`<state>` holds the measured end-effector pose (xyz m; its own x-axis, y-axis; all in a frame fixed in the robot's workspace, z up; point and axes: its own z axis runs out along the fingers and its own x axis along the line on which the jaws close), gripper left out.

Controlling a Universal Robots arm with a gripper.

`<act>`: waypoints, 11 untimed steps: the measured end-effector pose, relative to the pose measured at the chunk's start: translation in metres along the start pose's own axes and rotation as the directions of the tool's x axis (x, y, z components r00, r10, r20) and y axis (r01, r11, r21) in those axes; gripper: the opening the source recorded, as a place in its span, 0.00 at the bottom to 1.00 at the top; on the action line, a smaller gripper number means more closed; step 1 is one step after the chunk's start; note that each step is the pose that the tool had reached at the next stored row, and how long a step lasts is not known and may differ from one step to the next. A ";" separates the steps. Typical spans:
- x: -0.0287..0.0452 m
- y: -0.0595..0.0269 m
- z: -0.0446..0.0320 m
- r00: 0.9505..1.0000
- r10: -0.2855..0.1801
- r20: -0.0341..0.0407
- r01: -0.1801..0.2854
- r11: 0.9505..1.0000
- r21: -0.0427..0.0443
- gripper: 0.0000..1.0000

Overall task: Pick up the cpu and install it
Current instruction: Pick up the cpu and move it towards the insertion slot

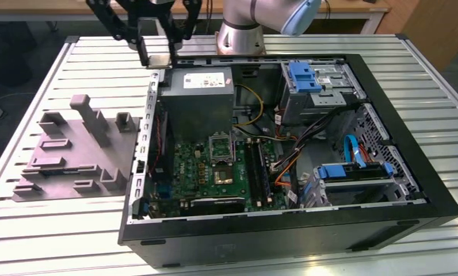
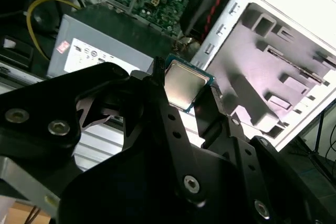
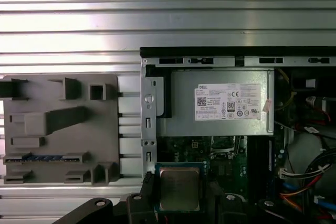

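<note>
While pinched edge-to-edge between end effector (image 2: 185, 94) fingers closed upon it, cpu (image 2: 184, 84): aloft, open computer case (image 1: 306, 227) below; judged light, thin, stiff, slick-topped, fragile underneath; hold by opposite rims only.

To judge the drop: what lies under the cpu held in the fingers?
In the first wrist view, green motherboard shows past the cpu, beside the case wall. The spot straight beneath is covered by the cpu.
</note>
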<state>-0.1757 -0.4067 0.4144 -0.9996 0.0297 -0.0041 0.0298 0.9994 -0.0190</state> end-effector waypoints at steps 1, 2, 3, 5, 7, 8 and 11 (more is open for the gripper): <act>-0.0045 0.0001 0.0001 1.000 0.000 0.000 0.000 1.000 0.000 0.47; -0.0090 0.0002 0.0002 1.000 0.000 0.000 0.000 1.000 0.000 0.47; -0.0135 0.0004 0.0002 1.000 0.000 0.000 0.000 1.000 0.000 0.47; -0.0227 0.0006 0.0004 1.000 0.000 0.000 0.000 1.000 0.000 0.47; -0.0317 0.0009 0.0005 1.000 0.000 0.000 0.000 1.000 0.000 0.47; -0.0362 0.0011 0.0007 1.000 0.000 0.001 0.000 1.000 0.000 0.47; -0.0476 0.0013 0.0011 1.000 0.000 0.001 0.000 1.000 0.000 0.47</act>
<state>-0.1280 -0.4068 0.4135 -0.9995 0.0296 -0.0051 0.0297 0.9994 -0.0190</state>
